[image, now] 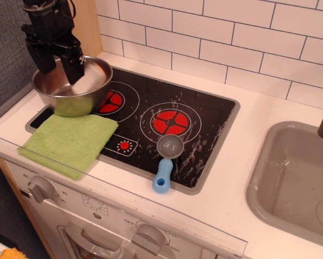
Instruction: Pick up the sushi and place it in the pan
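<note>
The pan (pixel 80 102) is a shiny steel bowl standing on the back-left corner of the stovetop, partly on a green cloth. My black gripper (pixel 60 67) hangs over the pan's left half with its fingers (pixel 75 69) spread apart and their tips reaching down to about the rim. Between the fingers I see only the pan's steel inside. The sushi is visible in the pan, right of the fingers; the gripper and the pan's near wall hide much of the pan's bottom.
A green cloth (pixel 67 141) lies in front of the pan. A small grey scoop with a blue handle (pixel 165 164) lies on the black stovetop (pixel 204 124) near its front edge. A grey sink (pixel 294 178) is at the right. A white tiled wall (pixel 231 43) runs behind.
</note>
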`<state>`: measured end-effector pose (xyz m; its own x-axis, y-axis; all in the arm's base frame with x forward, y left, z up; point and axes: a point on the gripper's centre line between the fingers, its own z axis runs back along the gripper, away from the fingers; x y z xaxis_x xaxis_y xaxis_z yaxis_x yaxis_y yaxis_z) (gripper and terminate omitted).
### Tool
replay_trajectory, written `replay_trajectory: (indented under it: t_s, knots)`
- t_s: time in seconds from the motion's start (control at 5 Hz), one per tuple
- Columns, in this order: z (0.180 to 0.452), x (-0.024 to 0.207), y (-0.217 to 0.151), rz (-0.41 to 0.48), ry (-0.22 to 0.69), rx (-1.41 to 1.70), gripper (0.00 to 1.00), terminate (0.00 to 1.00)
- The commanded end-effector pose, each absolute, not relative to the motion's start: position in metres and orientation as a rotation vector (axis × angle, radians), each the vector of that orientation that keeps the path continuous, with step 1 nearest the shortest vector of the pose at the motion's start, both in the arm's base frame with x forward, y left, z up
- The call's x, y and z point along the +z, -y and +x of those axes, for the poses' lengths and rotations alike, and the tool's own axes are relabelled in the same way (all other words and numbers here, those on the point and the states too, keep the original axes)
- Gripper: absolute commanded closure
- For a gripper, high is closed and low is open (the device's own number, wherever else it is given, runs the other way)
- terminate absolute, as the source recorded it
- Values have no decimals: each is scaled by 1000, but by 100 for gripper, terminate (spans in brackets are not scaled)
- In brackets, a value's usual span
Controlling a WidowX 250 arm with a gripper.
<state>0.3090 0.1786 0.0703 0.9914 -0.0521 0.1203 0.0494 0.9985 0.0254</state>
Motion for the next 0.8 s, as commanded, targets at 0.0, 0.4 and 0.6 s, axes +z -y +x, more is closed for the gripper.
replay_trajectory:
  t_s: [0.0,0.4,0.6]
  knots:
    - [308,111,-162,-3,219,-79,0,0]
    - [306,117,-150,-3,204,-94,0,0]
    - [306,117,-150,-3,204,-94,0,100]
